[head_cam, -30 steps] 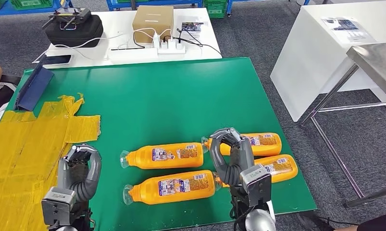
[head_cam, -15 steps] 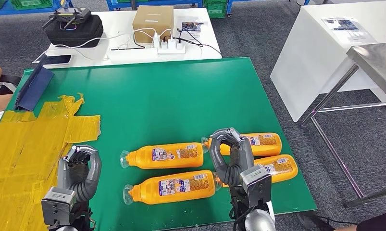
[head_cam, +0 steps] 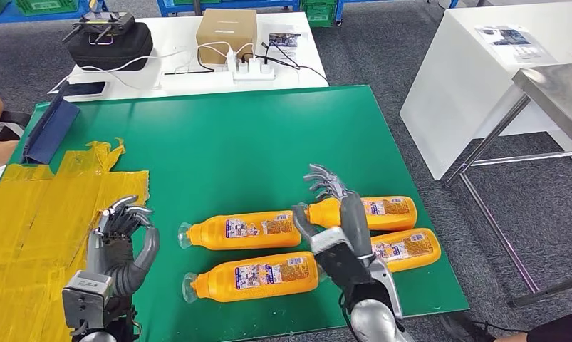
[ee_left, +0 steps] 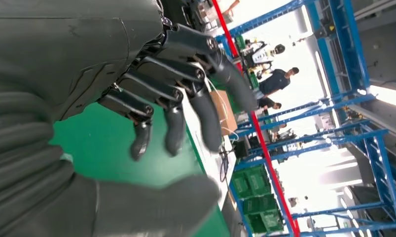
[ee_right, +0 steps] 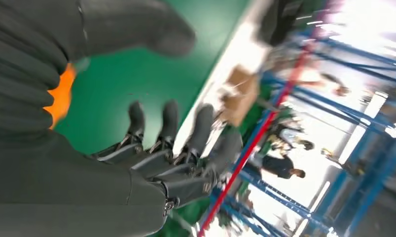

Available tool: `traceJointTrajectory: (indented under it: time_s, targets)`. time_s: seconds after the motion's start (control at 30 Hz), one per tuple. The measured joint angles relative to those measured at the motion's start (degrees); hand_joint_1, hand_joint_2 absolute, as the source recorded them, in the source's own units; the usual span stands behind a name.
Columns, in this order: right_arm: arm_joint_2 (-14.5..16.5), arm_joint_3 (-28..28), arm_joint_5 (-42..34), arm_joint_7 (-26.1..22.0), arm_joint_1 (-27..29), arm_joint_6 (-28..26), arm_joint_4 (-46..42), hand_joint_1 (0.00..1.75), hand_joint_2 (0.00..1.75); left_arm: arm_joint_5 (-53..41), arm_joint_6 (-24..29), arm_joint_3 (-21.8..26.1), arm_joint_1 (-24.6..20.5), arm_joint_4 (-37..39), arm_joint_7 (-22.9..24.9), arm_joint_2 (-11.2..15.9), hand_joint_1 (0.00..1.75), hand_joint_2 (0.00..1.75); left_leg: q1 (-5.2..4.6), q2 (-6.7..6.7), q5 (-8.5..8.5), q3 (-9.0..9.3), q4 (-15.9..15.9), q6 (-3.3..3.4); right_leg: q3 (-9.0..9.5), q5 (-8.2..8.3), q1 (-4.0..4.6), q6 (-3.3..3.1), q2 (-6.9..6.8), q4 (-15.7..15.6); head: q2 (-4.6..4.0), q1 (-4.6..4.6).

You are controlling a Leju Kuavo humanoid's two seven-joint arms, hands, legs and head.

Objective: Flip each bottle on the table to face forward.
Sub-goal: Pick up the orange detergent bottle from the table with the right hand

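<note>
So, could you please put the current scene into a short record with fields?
surface: green table
bottles: four orange bottles lying on their sides, two left, two right
left hand: fingers apart, holding nothing, at the edge of the yellow sheet
right hand: fingers spread, holding nothing, above the right pair's necks
background: white table with cardboard box
</note>
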Motion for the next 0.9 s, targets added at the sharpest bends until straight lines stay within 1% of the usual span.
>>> traceJointTrajectory:
  time_s: [0.07, 0.13, 0.23, 0.33, 0.57, 0.77, 0.9]
  targets:
    - [-1.0, 2.9, 9.3, 1.6, -5.8, 4.6, 5.5, 0.00, 1.75, 1.0, -2.6, -0.4, -1.9, 0.4, 0.5, -0.1, 0.00, 1.75, 0.01, 0.06, 0.15, -0.07, 0.0, -0.03, -0.10, 0.21, 0.02, 0.01, 0.08, 0.0, 0.00, 0.00]
    - [-1.3, 7.7, 15.1, 0.2, -13.1, 7.9, 14.6, 0.00, 1.75, 2.0, -4.8, -1.5, -5.2, 1.8, 0.9, -0.3, 0.00, 1.75, 0.05, 0.12, 0.34, -0.13, 0.0, -0.06, -0.22, 0.38, 0.07, 0.00, 0.16, 0.0, 0.00, 0.01]
    - [-0.2, 14.2, 17.2, -3.0, -21.5, 7.6, 28.7, 0.00, 1.75, 3.0, -5.9, -3.3, -9.3, 4.1, 1.2, -0.8, 0.00, 1.75, 0.10, -0.02, 0.57, -0.18, 0.0, -0.02, -0.23, 0.42, 0.11, -0.02, 0.00, 0.0, 0.00, 0.01]
    - [0.5, 18.0, 17.4, -3.8, -26.4, 7.3, 37.7, 0.00, 1.75, 3.7, -6.1, -4.3, -11.1, 5.7, 1.2, -0.9, 0.00, 1.75, 0.11, -0.06, 0.65, -0.28, 0.0, -0.02, -0.24, 0.52, 0.12, 0.10, -0.07, 0.0, 0.00, -0.01]
    - [0.9, 23.7, 17.4, -3.5, -33.2, 10.7, 50.4, 0.00, 1.75, 5.1, -6.0, -5.8, -13.2, 8.1, 0.8, -1.0, 0.00, 1.75, 0.07, -0.07, 0.66, -0.46, 0.0, -0.01, -0.38, 0.57, 0.09, 0.16, -0.07, 0.0, 0.00, -0.01]
    - [1.0, 26.1, 17.2, -3.5, -35.5, 11.3, 55.3, 0.00, 1.75, 5.5, -6.0, -6.3, -14.0, 9.3, 0.7, -1.0, 0.00, 1.75, 0.07, -0.05, 0.66, -0.51, 0.0, -0.01, -0.45, 0.57, 0.10, 0.17, -0.06, 0.0, 0.00, -0.01]
    - [1.7, 27.3, 15.7, -4.2, -36.8, 14.2, 58.5, 0.00, 1.75, 6.3, -6.0, -6.8, -14.8, 10.2, 0.4, -1.0, 0.00, 1.75, 0.08, -0.04, 0.66, -0.52, 0.0, -0.01, -0.49, 0.57, 0.10, 0.16, -0.06, 0.0, 0.00, -0.01]
